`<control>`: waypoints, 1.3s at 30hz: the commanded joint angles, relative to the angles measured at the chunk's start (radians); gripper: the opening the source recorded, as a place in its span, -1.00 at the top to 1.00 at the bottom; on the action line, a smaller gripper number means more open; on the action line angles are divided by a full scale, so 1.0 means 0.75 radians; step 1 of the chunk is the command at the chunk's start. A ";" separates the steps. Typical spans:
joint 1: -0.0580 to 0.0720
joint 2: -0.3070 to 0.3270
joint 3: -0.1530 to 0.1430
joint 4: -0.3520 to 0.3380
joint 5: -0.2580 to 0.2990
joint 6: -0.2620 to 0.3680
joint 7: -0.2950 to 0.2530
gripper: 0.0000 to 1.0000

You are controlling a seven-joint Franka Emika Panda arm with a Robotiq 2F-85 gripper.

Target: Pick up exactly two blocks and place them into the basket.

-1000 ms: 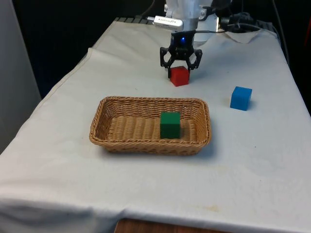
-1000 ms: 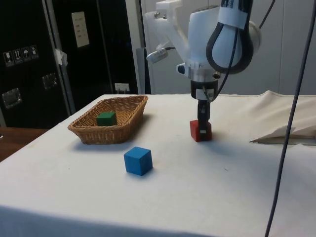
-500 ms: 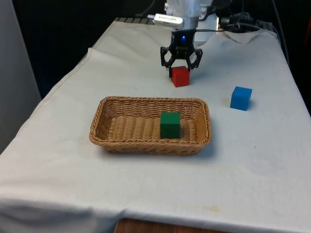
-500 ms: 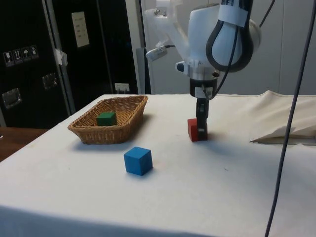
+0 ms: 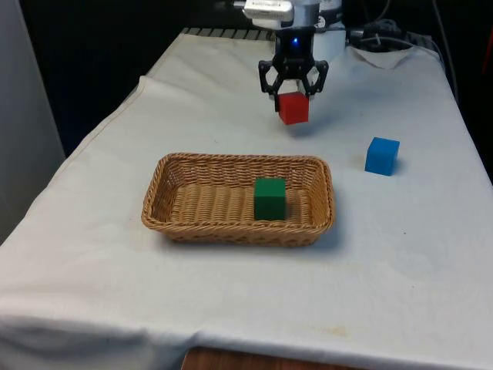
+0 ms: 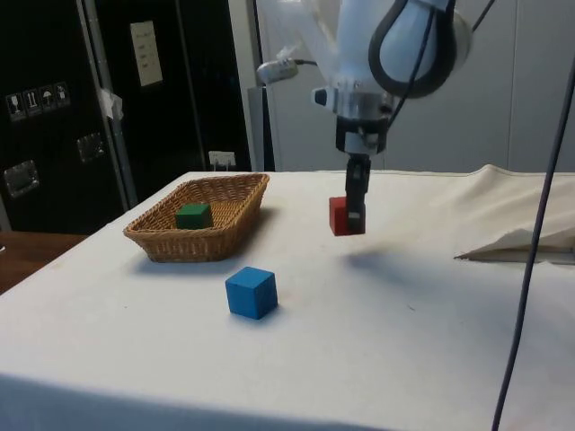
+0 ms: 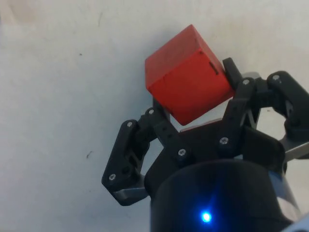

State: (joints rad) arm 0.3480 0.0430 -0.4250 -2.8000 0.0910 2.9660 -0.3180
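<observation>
My gripper [image 5: 292, 96] is shut on a red block [image 5: 293, 109], which hangs in the air above the cloth beyond the basket's far side. From the side the red block [image 6: 341, 216] rides clear of the table, held by the gripper [image 6: 355, 211]. At the wrist the red block [image 7: 186, 76] sits tilted between the fingers [image 7: 161, 121]. A wicker basket [image 5: 173, 223] lies mid-table with a green block [image 5: 270, 198] inside it; the basket [image 6: 235, 221] and green block [image 6: 193, 215] also show from the side. A blue block [image 5: 382, 156] rests on the cloth at the front view's right.
Rumpled cloth and cables [image 5: 385, 38] lie at the far end near the robot's base. The blue block [image 6: 251, 292] stands on open cloth between the basket and the near table edge in the side view.
The gripper has lifted the red block off the cloth and carried it upward; the block was resting on the table one second ago. Basket, green block and blue block have not moved.
</observation>
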 commanded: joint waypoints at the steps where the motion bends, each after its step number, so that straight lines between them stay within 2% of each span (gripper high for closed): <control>1: -0.004 0.005 -0.016 0.025 -0.039 -0.027 0.024 0.68; 5: -0.007 -0.033 -0.015 0.068 -0.039 -0.092 0.031 0.68; 6: 0.000 -0.048 -0.005 0.049 0.000 -0.080 0.004 0.68; 7: -0.008 -0.040 -0.013 0.076 -0.039 -0.104 0.032 0.68; 13: -0.011 -0.084 -0.009 0.151 -0.035 -0.204 0.037 0.68; 14: -0.003 -0.093 -0.005 0.137 0.000 -0.191 0.011 0.68; 15: -0.011 -0.088 -0.008 0.161 -0.033 -0.217 0.037 0.68; 20: -0.008 -0.105 -0.007 0.239 -0.025 -0.315 0.033 0.68; 23: -0.003 -0.113 -0.005 0.260 0.000 -0.336 0.012 0.68; 24: -0.005 -0.104 -0.005 0.281 -0.019 -0.357 0.028 0.68; 31: -0.001 -0.063 -0.004 0.408 0.007 -0.471 0.011 0.68; 32: -0.003 -0.073 -0.005 0.389 0.000 -0.452 0.012 0.68; 34: -0.003 -0.037 -0.004 0.456 0.015 -0.503 0.004 0.68; 39: -0.008 0.015 -0.008 0.536 0.025 -0.549 -0.012 0.68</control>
State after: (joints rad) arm 0.3440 0.0410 -0.4310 -2.4190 0.0950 2.5730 -0.3120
